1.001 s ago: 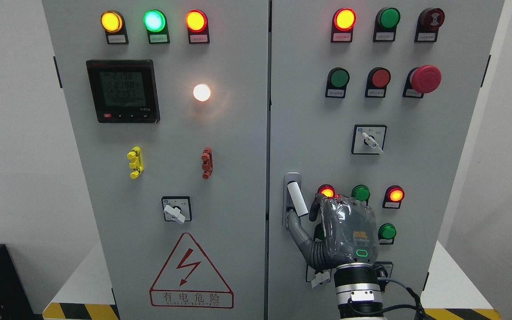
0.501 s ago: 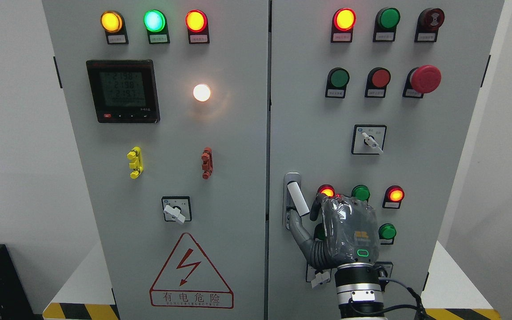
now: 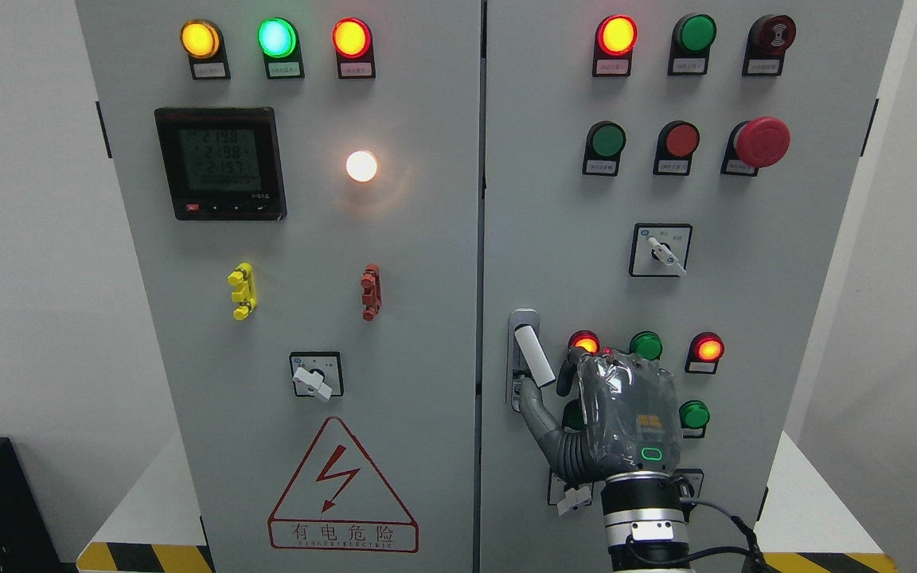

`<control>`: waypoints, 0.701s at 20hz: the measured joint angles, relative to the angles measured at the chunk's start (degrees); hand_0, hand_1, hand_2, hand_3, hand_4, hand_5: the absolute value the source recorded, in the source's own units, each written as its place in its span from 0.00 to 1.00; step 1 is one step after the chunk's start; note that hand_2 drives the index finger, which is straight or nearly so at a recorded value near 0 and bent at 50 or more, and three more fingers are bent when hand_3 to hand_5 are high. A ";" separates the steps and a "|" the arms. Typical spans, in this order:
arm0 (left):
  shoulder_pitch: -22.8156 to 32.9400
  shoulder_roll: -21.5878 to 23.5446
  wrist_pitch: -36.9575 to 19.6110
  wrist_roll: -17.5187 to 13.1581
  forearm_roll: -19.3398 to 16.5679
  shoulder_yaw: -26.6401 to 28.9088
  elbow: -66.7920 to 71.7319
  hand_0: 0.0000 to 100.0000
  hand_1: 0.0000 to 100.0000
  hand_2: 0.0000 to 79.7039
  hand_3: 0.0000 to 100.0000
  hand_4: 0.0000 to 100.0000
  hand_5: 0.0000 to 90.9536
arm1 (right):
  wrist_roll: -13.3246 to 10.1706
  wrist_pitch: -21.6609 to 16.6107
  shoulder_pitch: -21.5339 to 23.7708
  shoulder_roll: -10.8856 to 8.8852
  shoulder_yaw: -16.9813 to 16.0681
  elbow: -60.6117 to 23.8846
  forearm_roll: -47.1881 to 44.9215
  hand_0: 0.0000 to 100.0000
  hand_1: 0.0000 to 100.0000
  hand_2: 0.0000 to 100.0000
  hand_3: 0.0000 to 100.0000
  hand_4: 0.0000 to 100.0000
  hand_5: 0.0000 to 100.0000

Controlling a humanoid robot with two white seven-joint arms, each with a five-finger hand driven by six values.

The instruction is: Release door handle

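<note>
Grey metal and a clear plastic cover make up the right hand [image 3: 614, 418], which rises from the bottom edge right of the middle on a silver wrist trailing a black cable. Its thumb stretches up and left, the tip touching the base of the white lever-shaped door handle [image 3: 532, 358]; the other fingers [image 3: 566, 374] curl loosely just right of the lever, around nothing that I can see. So the hand looks mostly undone from the handle, with only the thumb in contact, and the release seems nearly finished.

That handle sits low on the left side of the right-hand grey cabinet door [image 3: 745, 239], swung out of its silver backplate and leaning to the right.

Risk, as I judge it: if the arm withdraws sideways, the thumb could hook the lever and drag it round, or the knuckles could brush the lit red indicator lamp [image 3: 583, 342] and green round push button [image 3: 646, 345] just behind them. Backing straight away from the door would avoid both.

Fingertips are hidden behind the palm, a small switch below the hand is mostly covered, and the label print under the lamps is too small to read. No left arm shows.
</note>
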 measured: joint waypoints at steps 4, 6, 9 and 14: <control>0.00 0.00 0.00 0.00 0.00 0.00 0.00 0.00 0.00 0.05 0.10 0.00 0.00 | 0.17 0.00 0.02 -0.05 -0.08 -0.08 0.00 0.48 0.40 0.70 0.96 0.80 0.77; 0.00 0.00 0.00 0.00 0.00 0.00 0.00 0.00 0.00 0.05 0.10 0.00 0.00 | 0.26 0.00 0.03 -0.07 -0.12 -0.10 0.00 0.48 0.40 0.70 0.96 0.80 0.77; 0.00 0.00 -0.02 0.00 0.00 0.00 0.00 0.00 0.00 0.05 0.10 0.00 0.00 | 0.33 0.00 0.04 -0.10 -0.15 -0.12 0.00 0.49 0.40 0.70 0.96 0.80 0.77; 0.00 0.00 -0.03 0.00 0.00 0.00 0.00 0.00 0.00 0.05 0.10 0.00 0.00 | 0.43 0.00 0.02 -0.13 -0.19 -0.14 0.00 0.49 0.40 0.70 0.96 0.80 0.77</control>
